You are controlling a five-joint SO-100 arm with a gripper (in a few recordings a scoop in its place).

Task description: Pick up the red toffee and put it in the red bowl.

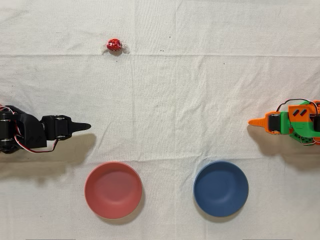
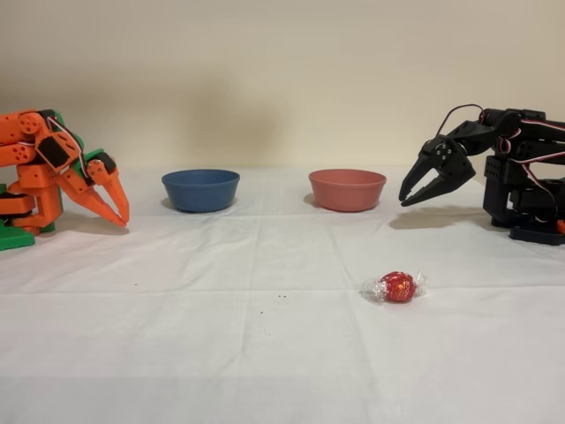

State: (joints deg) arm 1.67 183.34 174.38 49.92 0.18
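The black arm's gripper [image 2: 408,196], slightly parted and empty, hangs beside the red bowl [image 2: 347,189]; the red toffee [image 2: 398,286], well apart, could roll from a glancing pinch.

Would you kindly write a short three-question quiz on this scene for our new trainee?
1. True or false: the red toffee already lies in the red bowl.
2. In the fixed view, which bowl stands nearer the black gripper: A) red bowl, B) blue bowl?
3. Fill in: the toffee rests on the white ____.

Key: 1 false; 2 A; 3 cloth.
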